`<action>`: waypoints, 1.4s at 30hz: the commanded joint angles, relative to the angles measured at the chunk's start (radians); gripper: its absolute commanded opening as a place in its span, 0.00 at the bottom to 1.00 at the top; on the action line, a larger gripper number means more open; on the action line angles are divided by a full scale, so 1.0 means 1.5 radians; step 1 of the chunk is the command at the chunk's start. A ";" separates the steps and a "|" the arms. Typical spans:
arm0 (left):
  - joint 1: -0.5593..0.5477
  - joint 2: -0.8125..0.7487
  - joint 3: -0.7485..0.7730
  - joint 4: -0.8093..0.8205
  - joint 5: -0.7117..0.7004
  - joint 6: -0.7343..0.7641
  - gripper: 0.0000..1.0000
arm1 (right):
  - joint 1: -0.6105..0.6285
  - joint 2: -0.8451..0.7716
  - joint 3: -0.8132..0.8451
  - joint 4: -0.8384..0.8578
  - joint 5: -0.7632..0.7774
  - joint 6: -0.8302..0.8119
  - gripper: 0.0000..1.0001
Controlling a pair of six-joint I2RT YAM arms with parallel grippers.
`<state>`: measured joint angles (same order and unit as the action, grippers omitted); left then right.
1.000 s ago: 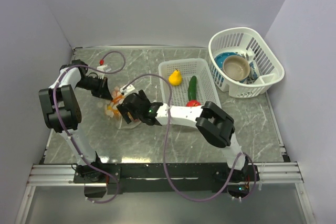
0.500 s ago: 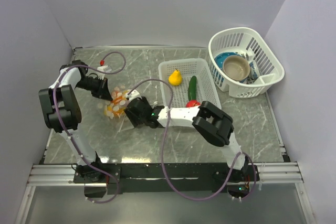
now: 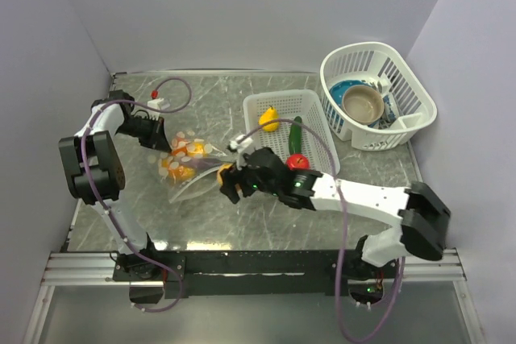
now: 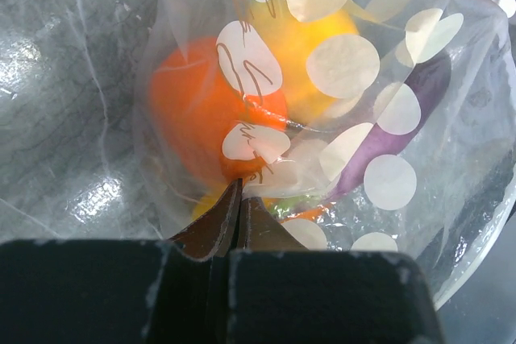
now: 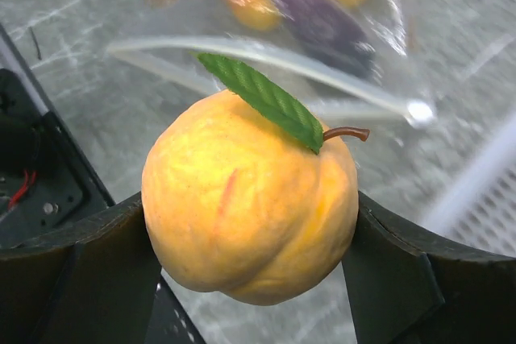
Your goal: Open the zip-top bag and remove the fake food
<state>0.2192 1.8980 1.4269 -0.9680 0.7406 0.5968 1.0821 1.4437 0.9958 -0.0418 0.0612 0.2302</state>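
The clear polka-dot zip-top bag (image 3: 192,168) lies on the table left of centre, its open mouth toward the right. Orange, yellow and purple fake food (image 4: 205,110) still shows inside it. My left gripper (image 3: 165,144) is shut on the bag's far corner (image 4: 240,187). My right gripper (image 3: 229,180) is shut on an orange-yellow toy peach (image 5: 250,207) with a green leaf, held just outside the bag's mouth (image 5: 266,58). A yellow pear (image 3: 268,118), green cucumber (image 3: 296,133) and red round fruit (image 3: 297,161) lie in the flat white basket (image 3: 262,104).
A tall white lattice basket (image 3: 407,90) at the back right holds a bowl (image 3: 362,103) and dishes. The flat white basket's rim stands just right of my right gripper. Walls close in the table on the left, back and right.
My right gripper has pulled back to the right out of the bag with the peach in it. The bag has stretched out flatter toward the right. My left gripper has held still.
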 commanded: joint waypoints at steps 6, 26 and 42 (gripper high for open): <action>0.004 -0.016 0.005 -0.005 0.006 0.004 0.01 | -0.218 -0.020 -0.025 -0.010 0.242 0.121 0.00; 0.004 -0.013 0.003 -0.016 0.013 0.015 0.01 | -0.034 -0.020 0.053 -0.073 0.199 -0.054 0.58; 0.005 -0.020 0.003 -0.020 0.007 0.014 0.01 | -0.008 0.174 0.133 -0.006 -0.074 -0.071 0.00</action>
<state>0.2214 1.8980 1.4269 -0.9806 0.7406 0.6083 1.0718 1.5974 1.1015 -0.0994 0.0715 0.1394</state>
